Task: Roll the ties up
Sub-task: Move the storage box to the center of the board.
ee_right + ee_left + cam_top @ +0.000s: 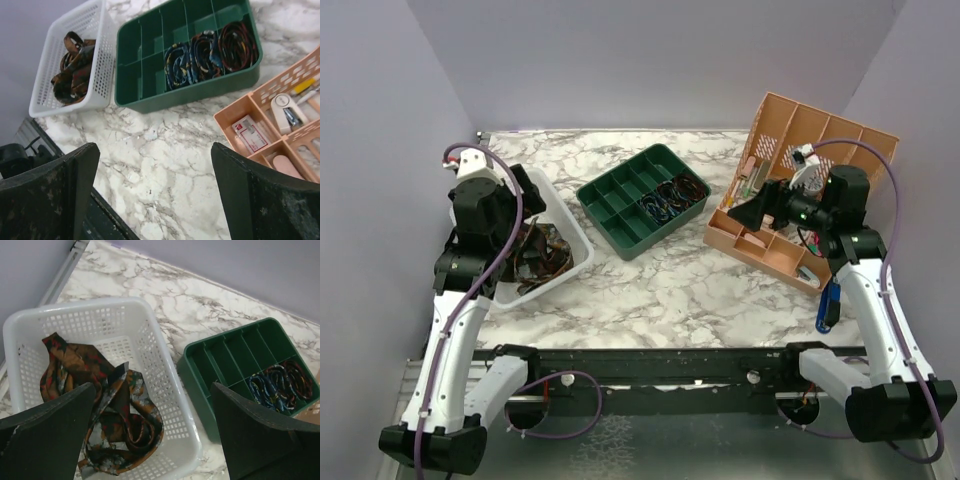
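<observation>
Loose brown ties with reddish-orange pattern point(115, 415) lie heaped in a white mesh basket point(165, 375); they also show in the top view point(542, 257) and the right wrist view point(72, 67). Three rolled ties point(210, 50), bluish to dark red, sit in compartments of a green divided tray point(150, 45), also seen in the top view point(668, 195). My left gripper point(152, 435) is open and empty, held above the basket. My right gripper point(155, 192) is open and empty, above bare marble near the peach organizer.
A peach divided organizer point(790, 180) with small office items stands at the right. The white basket point(555, 200) is at the left and the green tray point(620, 215) in the middle. The black rail point(650, 365) runs along the table's near edge.
</observation>
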Robot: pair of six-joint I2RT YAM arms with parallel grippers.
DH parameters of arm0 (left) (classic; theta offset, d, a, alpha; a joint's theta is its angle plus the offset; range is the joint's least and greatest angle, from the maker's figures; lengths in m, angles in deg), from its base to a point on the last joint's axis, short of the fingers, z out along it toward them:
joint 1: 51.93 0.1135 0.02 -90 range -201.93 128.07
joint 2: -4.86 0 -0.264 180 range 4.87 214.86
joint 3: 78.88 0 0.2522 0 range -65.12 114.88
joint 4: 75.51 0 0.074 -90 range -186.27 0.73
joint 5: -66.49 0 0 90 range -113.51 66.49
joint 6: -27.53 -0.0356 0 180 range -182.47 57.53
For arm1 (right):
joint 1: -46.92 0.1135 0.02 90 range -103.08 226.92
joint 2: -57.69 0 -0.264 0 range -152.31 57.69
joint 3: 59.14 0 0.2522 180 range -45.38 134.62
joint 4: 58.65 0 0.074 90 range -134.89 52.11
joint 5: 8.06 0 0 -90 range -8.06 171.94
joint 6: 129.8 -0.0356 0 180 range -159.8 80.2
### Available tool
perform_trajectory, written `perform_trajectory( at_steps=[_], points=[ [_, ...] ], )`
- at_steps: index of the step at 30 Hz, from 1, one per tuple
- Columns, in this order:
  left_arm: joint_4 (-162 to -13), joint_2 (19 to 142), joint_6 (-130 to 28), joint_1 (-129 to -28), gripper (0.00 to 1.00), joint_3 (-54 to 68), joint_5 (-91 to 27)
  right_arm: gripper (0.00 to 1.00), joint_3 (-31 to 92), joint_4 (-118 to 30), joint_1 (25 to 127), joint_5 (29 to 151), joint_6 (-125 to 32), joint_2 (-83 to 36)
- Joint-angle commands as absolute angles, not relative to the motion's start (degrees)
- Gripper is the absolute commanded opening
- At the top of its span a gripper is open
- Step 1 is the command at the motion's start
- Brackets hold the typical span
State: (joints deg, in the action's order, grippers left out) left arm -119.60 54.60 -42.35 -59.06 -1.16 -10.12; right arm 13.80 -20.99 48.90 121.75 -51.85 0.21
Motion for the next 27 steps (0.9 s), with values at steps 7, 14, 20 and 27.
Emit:
perform_trajectory(
  at_steps=[7, 14, 20, 27],
  points=[
    [-123.6, 44.4, -32.0, -59.0, 0.99, -11.5, -16.3, 1.00, 12.0, -16.5, 60.1, 115.3, -49.5, -7.7],
    [-127.3, 33.2, -27.8, -59.1, 0.99, -17.4, -22.3, 1.00, 9.6, -21.3, 71.5, 106.3, -53.7, -10.5],
    [-135.0, 35.7, -28.8, -59.1, 0.99, -17.7, -33.7, 1.00, 7.9, -27.8, 83.0, 101.8, -57.6, -15.4],
    [-141.2, 34.4, -28.4, -59.1, 0.99, -18.3, -34.6, 1.00, 13.9, -33.2, 92.9, 97.7, -60.1, -28.7]
  ],
)
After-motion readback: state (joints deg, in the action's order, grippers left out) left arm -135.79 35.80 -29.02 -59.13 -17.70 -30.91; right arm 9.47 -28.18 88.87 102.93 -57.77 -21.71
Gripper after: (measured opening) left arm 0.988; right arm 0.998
